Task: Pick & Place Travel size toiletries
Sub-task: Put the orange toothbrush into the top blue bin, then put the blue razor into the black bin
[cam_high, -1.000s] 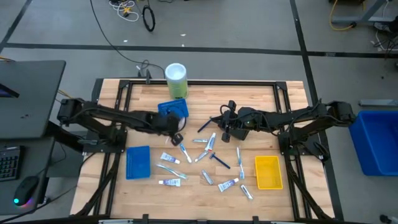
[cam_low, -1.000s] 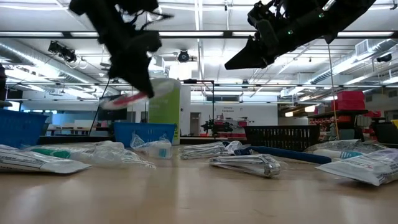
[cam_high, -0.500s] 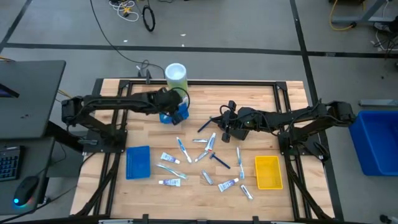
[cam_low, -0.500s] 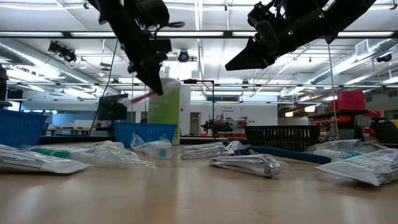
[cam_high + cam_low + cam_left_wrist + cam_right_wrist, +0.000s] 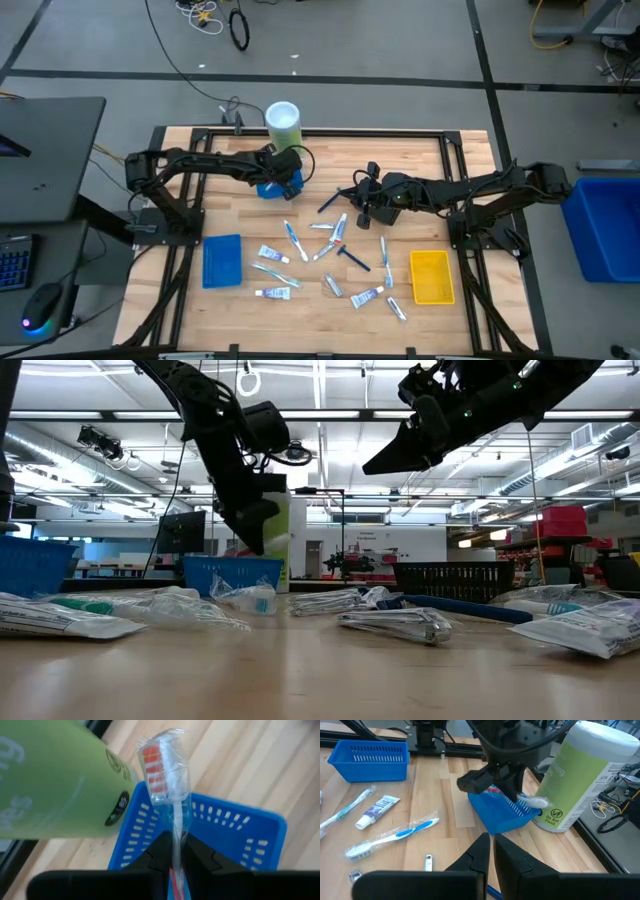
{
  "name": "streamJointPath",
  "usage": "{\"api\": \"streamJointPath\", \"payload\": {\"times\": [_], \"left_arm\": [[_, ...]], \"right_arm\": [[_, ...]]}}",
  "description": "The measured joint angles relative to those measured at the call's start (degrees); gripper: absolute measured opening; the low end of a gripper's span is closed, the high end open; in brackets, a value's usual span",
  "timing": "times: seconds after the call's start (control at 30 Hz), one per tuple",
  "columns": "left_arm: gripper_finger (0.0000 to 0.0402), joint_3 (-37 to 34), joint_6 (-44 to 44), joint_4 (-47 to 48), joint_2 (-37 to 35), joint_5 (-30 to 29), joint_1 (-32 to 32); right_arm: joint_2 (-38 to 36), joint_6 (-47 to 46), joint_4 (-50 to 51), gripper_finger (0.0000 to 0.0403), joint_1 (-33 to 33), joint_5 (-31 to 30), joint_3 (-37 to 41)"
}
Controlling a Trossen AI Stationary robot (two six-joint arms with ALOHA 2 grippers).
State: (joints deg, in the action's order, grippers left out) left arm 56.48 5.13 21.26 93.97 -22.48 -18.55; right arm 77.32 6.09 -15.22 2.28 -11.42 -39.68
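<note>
Now: L gripper (image 5: 283, 180) sits over the small blue tray (image 5: 270, 183) at the table's (image 5: 420, 160) far side, just beside the tall green-and-white cylinder (image 5: 283, 125). Fingers (image 5: 162, 855) pinched tight on a wrapped toothbrush (image 5: 167, 775), red-and-white bristle head sticking out past the tips. L wrist view: brush head hangs above the tray's mesh wall, cylinder close alongside. R wrist view shows same thing from farther off: L gripper (image 5: 490, 780) low over the tray (image 5: 502, 815), brush (image 5: 532, 800) poking toward the cylinder (image 5: 575, 775).

R gripper (image 5: 362, 205) hangs above table centre-right, well apart from L arm. Fingers (image 5: 482, 852) nearly together w/ only a thin gap; nothing between them.

Rest of toiletries (image 5: 330, 255) scattered on the wood mid-table: white tubes, blue-white toothbrushes, a dark blue razor (image 5: 352, 258). One dark blue item (image 5: 328, 203) lies just beside R gripper. Flat blue tray (image 5: 222, 260) near L front, yellow tray (image 5: 431, 276) R front; can't tell if anything's in either.

Low view: wrapped items lie across the tabletop foreground, L gripper (image 5: 255, 525) down near the cylinder (image 5: 268, 545), R arm held high.
</note>
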Motion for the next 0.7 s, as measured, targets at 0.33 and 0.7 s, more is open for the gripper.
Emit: {"api": "streamJointPath", "payload": {"times": [0.33,0.7], "left_arm": [[0.0115,0.0,0.2,0.2,-0.7,-0.7,0.2],[0.0128,0.0,5.3,2.8,-6.2,2.3,1.0]], "right_arm": [[0.0,0.0,0.0,0.0035,0.0,0.0,0.0],[0.0,0.0,0.0,0.0034,0.0,0.0,0.0]]}}
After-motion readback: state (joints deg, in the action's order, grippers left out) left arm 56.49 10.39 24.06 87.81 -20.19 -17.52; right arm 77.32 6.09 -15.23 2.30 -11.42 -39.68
